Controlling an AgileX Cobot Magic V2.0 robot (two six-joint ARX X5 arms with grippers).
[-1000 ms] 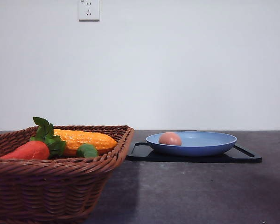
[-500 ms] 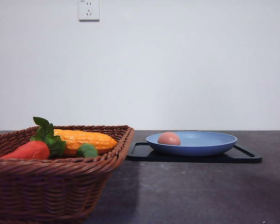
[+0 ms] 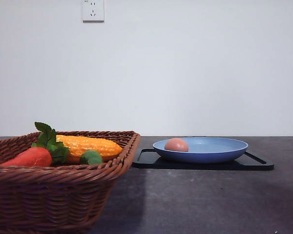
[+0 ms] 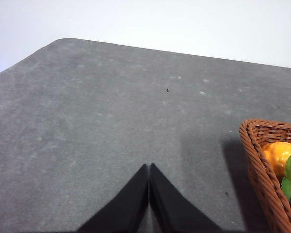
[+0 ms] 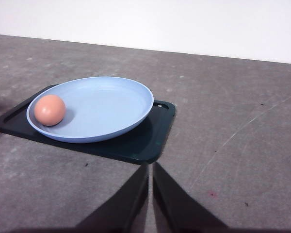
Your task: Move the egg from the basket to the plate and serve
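Egg sits in the blue plate, near its rim on the side twd the basket; plate rests on black tray on the desk. Transfer looks done, so serving is the step in hand. Left claw and right claw both pinched together, holding nothing (right one near the tray). Next: prob. grip tray or plate edge w/o rolling the egg.
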